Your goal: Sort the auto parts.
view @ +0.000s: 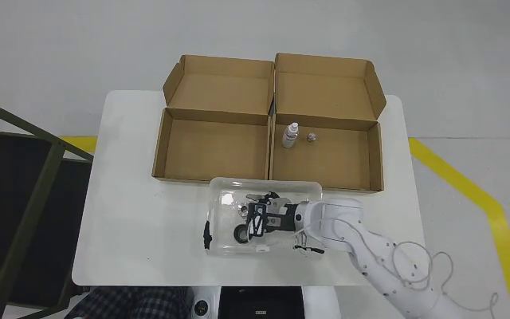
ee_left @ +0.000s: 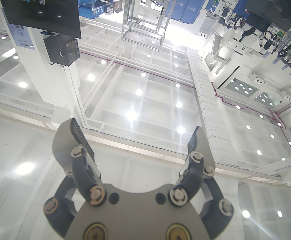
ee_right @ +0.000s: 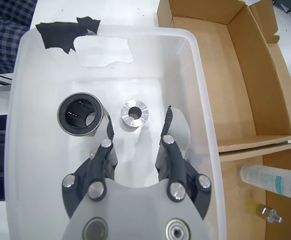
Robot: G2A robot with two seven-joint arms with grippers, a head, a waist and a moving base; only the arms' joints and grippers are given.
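The left pincer (ee_left: 135,131) points up at a white coffered ceiling (ee_left: 159,109) dotted with round lamps (ee_left: 136,92), and a thin red pipe (ee_left: 177,84) crosses it ahead of the pincer. Farther ahead hang an aluminium frame (ee_left: 143,29) and a black screen (ee_left: 43,16), with a black box (ee_left: 61,51) just beside the screen. Around the right pincer (view: 253,219) spreads a white table (view: 127,199) on a pale grey floor (view: 80,48). A yellow floor line (view: 454,171) runs behind the pincer, and a dark green metal frame (view: 32,183) stands well ahead of it.
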